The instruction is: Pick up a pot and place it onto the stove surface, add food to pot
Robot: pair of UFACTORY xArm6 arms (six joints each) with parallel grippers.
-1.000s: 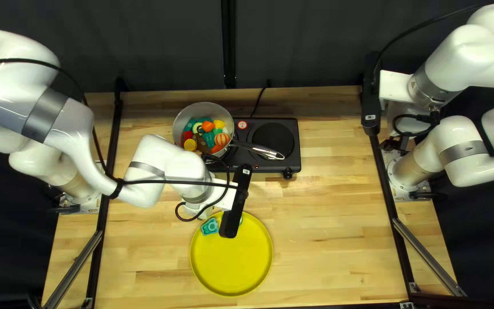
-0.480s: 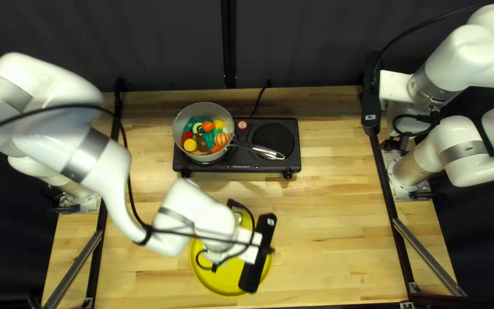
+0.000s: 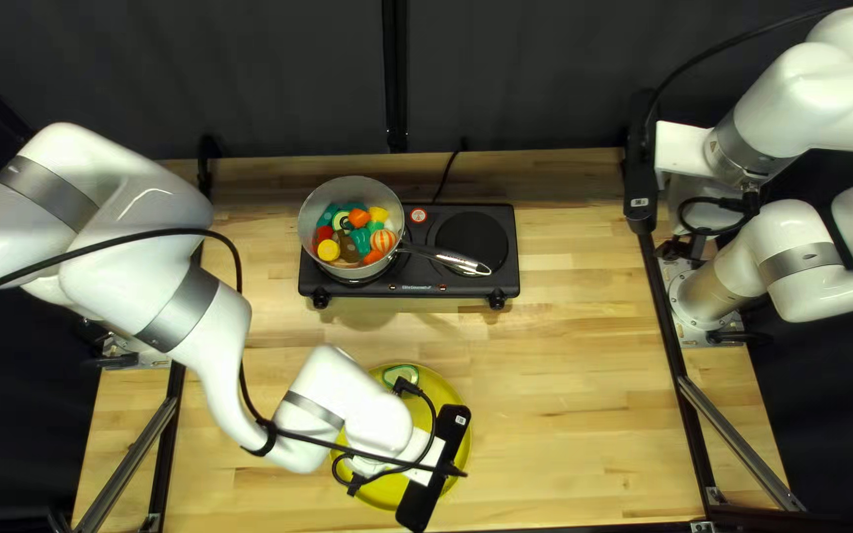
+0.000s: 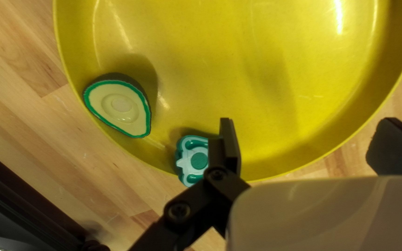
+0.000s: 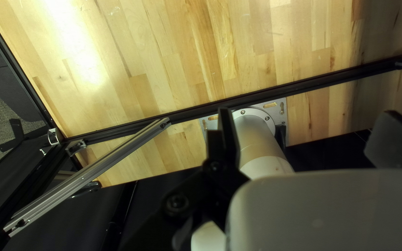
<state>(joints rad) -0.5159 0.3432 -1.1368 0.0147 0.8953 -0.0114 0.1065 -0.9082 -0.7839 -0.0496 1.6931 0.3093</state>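
Left arm (image 3: 194,321) swings toward the bench (image 3: 565,415) edge nearest us, tool (image 4: 309,130) spread; teal food (image 4: 193,160) lies outside the gap, beside 1 finger (image 4: 231,146).

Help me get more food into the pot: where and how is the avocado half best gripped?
Grip the avocado half across its middle, probably from above, squeezing its long sides: it lies cut face up and tapers toward one end. The yellow plate's rim runs close along one side, probably leaving little room there.

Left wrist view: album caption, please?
Open black gripper near rim of round yellow plate holding green avocado half and scalloped teal toy.
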